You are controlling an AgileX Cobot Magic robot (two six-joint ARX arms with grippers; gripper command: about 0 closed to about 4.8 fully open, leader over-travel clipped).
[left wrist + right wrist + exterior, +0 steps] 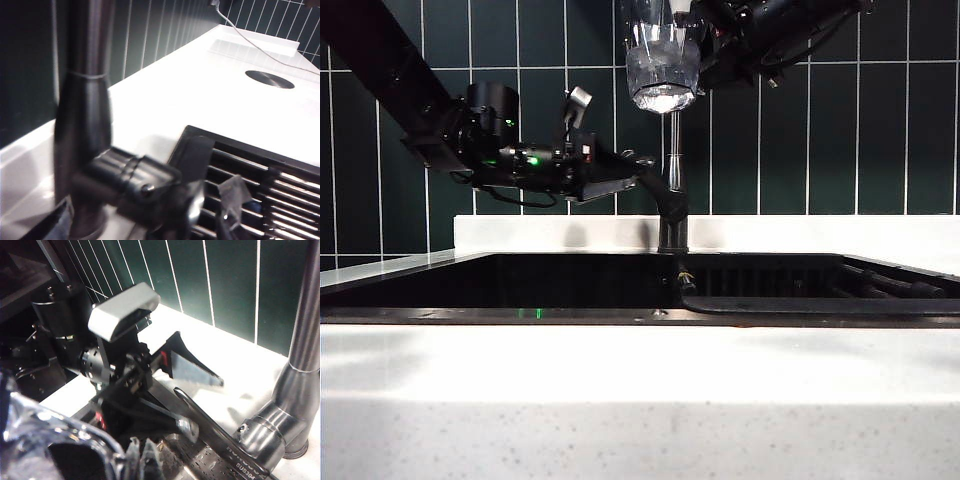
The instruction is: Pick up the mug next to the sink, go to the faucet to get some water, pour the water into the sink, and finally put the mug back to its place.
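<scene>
The right end effector (705, 45) is clamped on the mug (663, 62), holding it high near the top of the faucet (672, 160), apparently placed to catch water. The left end effector (192, 400) stands wide around the faucet's lever (210, 432), its fingers (187, 371) either side, likely ready to work the lever. Below lies the sink (500, 280), set in the white worktop (640, 400).
</scene>
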